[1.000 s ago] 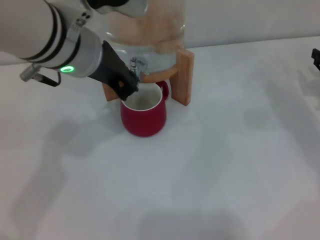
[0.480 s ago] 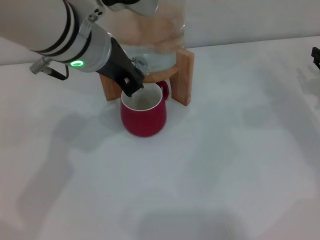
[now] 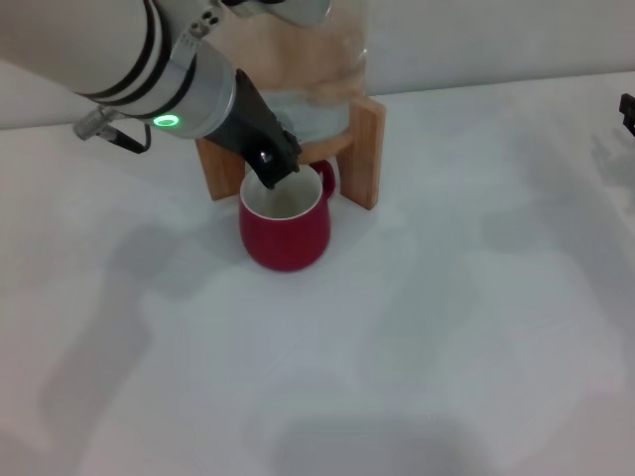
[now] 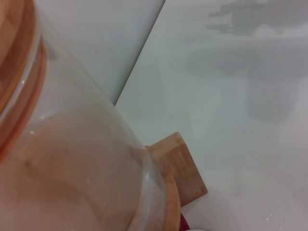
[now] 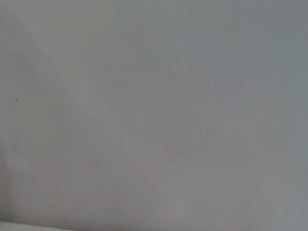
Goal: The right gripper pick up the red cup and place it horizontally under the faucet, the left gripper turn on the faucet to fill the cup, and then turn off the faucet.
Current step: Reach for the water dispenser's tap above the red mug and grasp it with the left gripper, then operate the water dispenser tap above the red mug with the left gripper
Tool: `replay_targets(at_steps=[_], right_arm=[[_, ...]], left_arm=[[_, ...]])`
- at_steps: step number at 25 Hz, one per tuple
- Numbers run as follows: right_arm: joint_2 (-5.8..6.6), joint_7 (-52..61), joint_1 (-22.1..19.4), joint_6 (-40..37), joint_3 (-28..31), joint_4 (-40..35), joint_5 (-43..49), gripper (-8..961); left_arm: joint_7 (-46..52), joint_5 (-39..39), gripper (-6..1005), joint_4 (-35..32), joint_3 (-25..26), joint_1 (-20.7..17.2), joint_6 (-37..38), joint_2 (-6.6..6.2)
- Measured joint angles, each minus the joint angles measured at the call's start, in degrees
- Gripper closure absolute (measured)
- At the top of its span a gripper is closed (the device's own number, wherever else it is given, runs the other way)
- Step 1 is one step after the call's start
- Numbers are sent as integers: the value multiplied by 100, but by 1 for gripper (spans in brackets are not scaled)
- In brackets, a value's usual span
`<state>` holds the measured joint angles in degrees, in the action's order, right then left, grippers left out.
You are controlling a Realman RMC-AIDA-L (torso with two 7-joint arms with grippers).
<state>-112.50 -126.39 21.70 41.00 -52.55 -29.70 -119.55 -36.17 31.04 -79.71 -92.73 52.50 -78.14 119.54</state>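
The red cup (image 3: 286, 226) stands upright on the white table, tight against the front of the wooden stand (image 3: 365, 151), its cream inside showing. My left gripper (image 3: 270, 164), black, on the arm with the green ring, reaches in from the upper left. Its tip hangs over the cup's back rim, right where the faucet sits, and it hides the faucet from the head view. The left wrist view shows only the glass dispenser (image 4: 72, 168), a stand post (image 4: 179, 168) and a sliver of the red cup (image 4: 185, 224). My right gripper (image 3: 627, 111) is parked at the far right edge.
The glass dispenser (image 3: 308, 69) fills the stand at the back, against the wall. The white table (image 3: 446, 327) stretches open in front of and to the right of the cup. The right wrist view shows only blank white surface.
My left arm has swung to the right and farther back. The gripper tip went from the cup's left rim to the back rim at the faucet. The cup has not moved.
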Motion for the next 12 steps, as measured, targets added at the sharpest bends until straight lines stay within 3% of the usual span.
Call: replay_targets(at_steps=[12], right_arm=[[0,0,0,-13,0,0,19,647]], left_arm=[[24,-42,957,-3,1,6,42,-1]])
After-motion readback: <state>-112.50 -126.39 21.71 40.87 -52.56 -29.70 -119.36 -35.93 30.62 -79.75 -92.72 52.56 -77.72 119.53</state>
